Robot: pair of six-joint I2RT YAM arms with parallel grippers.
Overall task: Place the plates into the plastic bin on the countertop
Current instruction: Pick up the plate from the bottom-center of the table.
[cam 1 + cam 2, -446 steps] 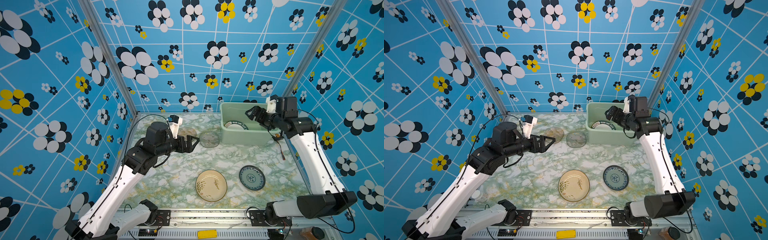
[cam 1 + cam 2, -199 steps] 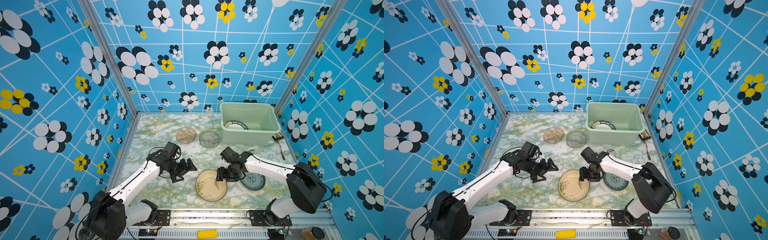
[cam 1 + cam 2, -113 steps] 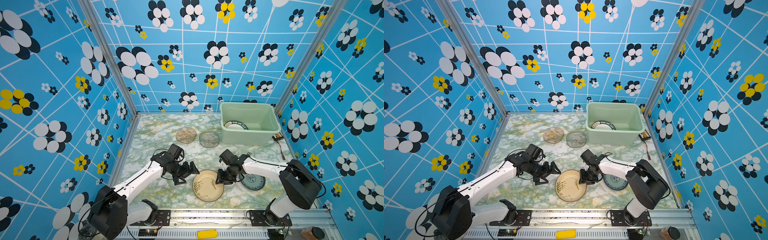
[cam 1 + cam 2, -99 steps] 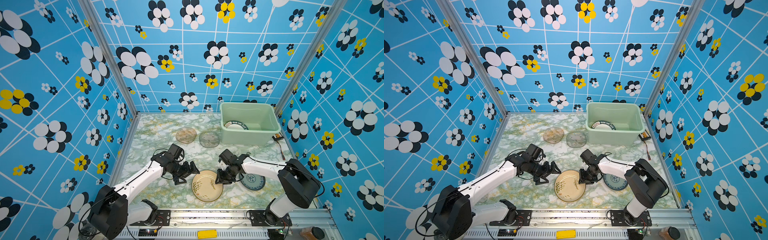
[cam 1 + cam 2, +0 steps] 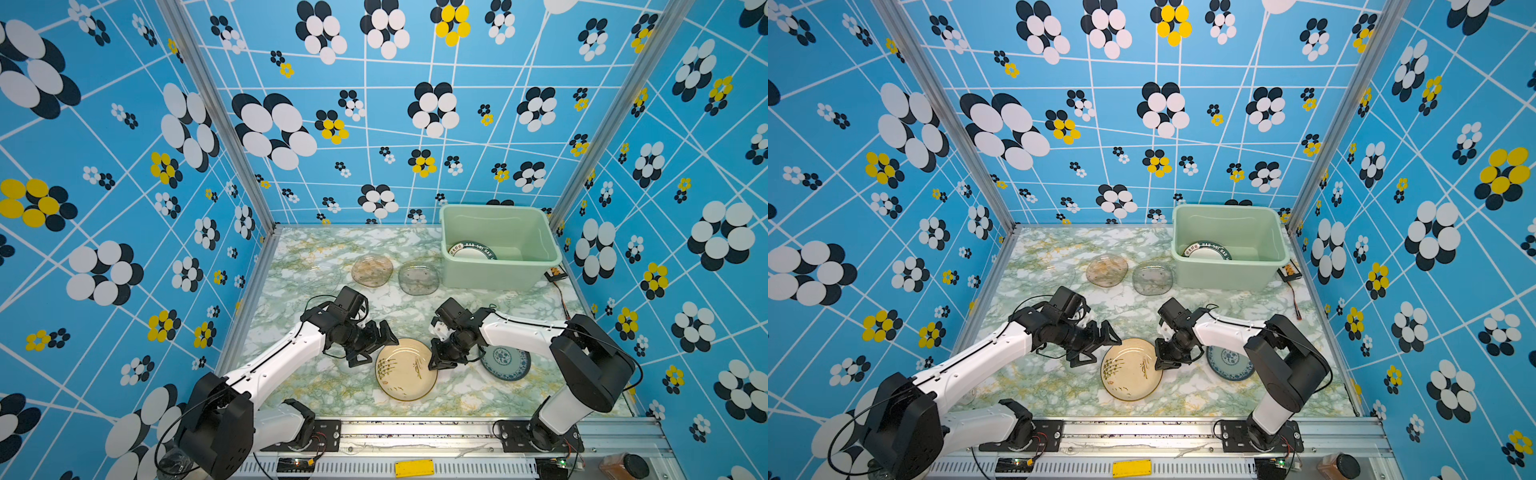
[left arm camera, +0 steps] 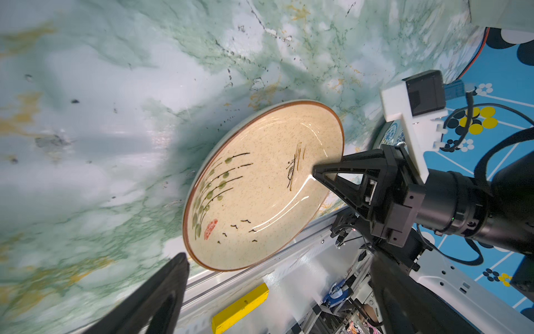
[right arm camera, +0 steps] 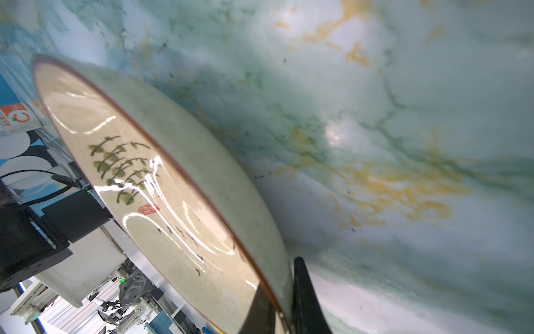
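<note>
Nearest the front rail [image 5: 415,432], the right gripper [image 5: 436,359] is clamped on the rim of the cream plate [image 5: 405,370], tilting it off the countertop [image 5: 332,386]. Just left, the left gripper [image 5: 376,347] gapes wide, holding nothing. A blue-white plate [image 5: 509,362] lies flat beside them. Farther back sit an amber glass plate [image 5: 372,270] and a grey glass plate [image 5: 419,279]. Farthest, the plastic bin [image 5: 490,276] holds a white dark-rimmed plate [image 5: 471,250].

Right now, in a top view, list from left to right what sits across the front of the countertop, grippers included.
left gripper → cream plate → right gripper → blue-white plate
</note>
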